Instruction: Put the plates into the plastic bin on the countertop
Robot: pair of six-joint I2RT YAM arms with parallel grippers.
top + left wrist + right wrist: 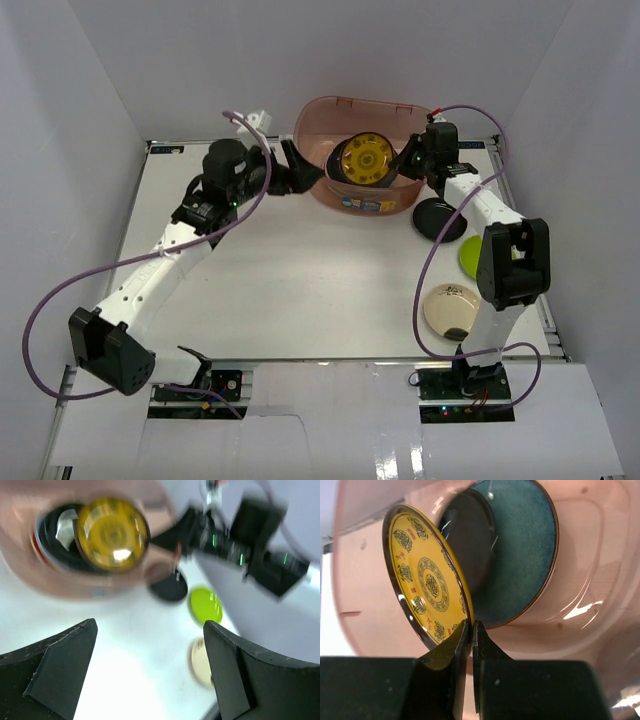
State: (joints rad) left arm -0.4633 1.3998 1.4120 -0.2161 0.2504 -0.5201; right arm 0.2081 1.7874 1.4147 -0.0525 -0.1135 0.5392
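**Held yellow plate at the bin**

Gripped the yellow plate (427, 575) at its lower rim with the right tool (471, 630), fingers pinched nearly together on the edge. Held it tilted on edge in the mouth of the bin (330, 192), at the far side of the bench (300, 290). Saw behind it, inside the bin, a black plate (470, 535) lying against a teal plate (525, 550). Could not tell whether the yellow plate touched them.

Held the left tool (150, 625) open, jaws spread wide with nothing in them, just beside the bin's left end and above the bench.

Counted three plates on the bench right of the bin, along the right arm: another black plate (438, 218) just beside the bin, a green plate (468, 258) next, and a cream plate (450, 308) nearest the front edge.
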